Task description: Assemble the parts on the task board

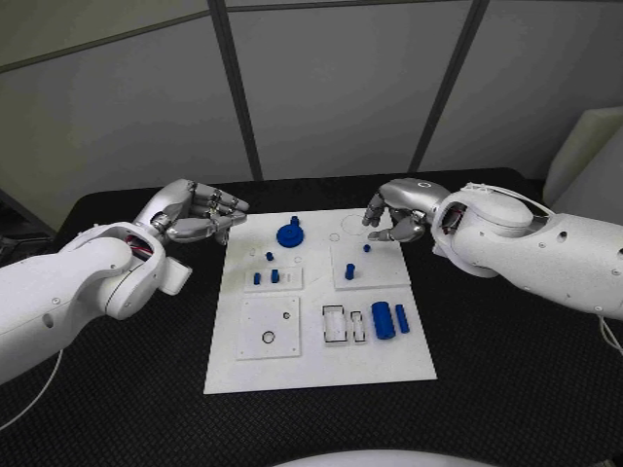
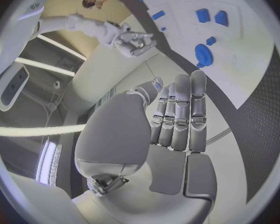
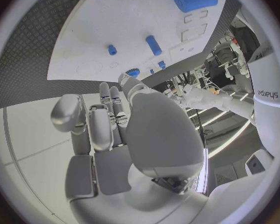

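- The black bench (image 1: 129, 370) stands before grey wall panels (image 1: 340, 78).
- The white task board (image 1: 396, 360) lies mid-bench, carrying blue parts: a gear (image 1: 291, 234), a cylinder (image 1: 382, 320), small pegs (image 1: 351, 270).
- The left hand (image 1: 200, 216) and right hand (image 1: 393, 214) hover at the board's far corners, fingers curled, holding nothing.
- The small recesses are hard to make out.

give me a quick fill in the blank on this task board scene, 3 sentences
1. The task board lies on a table whose colour is ____.
2. The blue gear lies nearer the robot's ____ hand.
3. The left hand and the right hand each hold ____.

Missing words: black; left; nothing
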